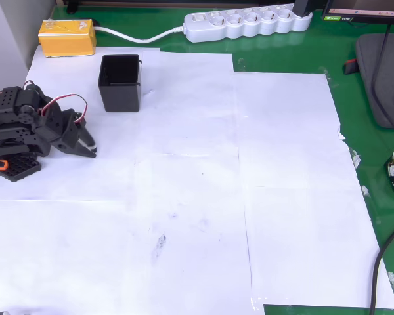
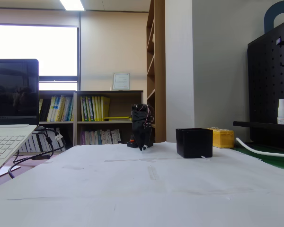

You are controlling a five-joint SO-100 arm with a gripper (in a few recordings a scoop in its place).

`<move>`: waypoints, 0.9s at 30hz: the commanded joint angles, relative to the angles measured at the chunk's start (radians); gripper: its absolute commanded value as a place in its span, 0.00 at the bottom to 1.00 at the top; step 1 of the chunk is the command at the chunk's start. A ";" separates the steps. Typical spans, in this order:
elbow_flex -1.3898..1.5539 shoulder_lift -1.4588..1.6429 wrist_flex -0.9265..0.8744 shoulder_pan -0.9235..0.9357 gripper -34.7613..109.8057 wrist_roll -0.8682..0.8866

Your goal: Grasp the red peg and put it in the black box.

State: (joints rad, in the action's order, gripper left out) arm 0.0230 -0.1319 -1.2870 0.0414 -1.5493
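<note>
- White paper sheets (image 1: pixel 184 184) cover the green table (image 1: pixel 295 56).
- Black box (image 1: pixel 120 83) stands open-topped, up and right of the folded arm in the overhead view.
- Gripper (image 1: pixel 90 149) fingers look pressed together, pinching nothing visible.
- Red peg: I cannot find it; possibly already boxed.

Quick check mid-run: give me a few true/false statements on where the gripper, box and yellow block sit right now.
1. The black box stands upright on the white paper. True.
2. The gripper is over the box. False: in the overhead view it sits left of and below the box, apart from it.
3. The yellow block lies inside the box. False: it rests outside, up-left of it.
4. A white power strip lies on the green mat. True.
</note>
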 commanded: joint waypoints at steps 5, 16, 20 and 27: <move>-0.083 -0.101 -0.120 -0.009 0.24 -0.044; -0.083 -0.101 -0.135 -0.051 0.24 0.029; -0.083 -0.101 -0.135 -0.051 0.24 0.029; -0.083 -0.101 -0.135 -0.051 0.24 0.029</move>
State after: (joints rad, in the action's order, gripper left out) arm 0.0230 -0.1319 -1.3330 0.0092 -1.5294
